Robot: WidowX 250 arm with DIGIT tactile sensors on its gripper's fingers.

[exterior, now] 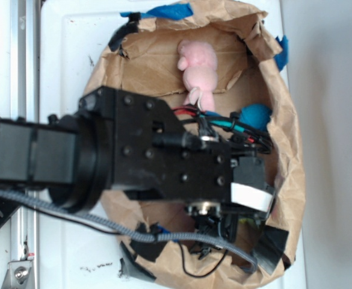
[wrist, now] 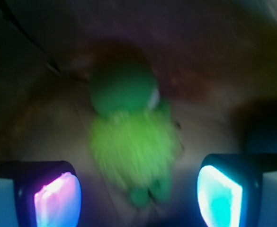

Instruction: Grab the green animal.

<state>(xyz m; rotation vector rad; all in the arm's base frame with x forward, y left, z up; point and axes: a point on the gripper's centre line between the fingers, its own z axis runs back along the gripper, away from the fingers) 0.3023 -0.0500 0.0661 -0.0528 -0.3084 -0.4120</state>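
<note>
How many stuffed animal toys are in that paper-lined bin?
2. A pink plush animal lies at the bin's far end. A fuzzy lime-green plush turtle with a darker green head sits between the open tool's fingers, seen only by the wrist camera. The arm may hide more.

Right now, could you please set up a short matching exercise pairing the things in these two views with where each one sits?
Things:
1. green animal
2. pink plush animal
3. blue ball
4. pincer

Places:
A. at the far end of the paper bag, near the blue tape
B. between the two lit pads, on the bag floor
C. open, either side of the green toy
D. beside the arm's wires, near the bag wall

Pairs: 1-B, 2-A, 3-D, 4-C
</note>
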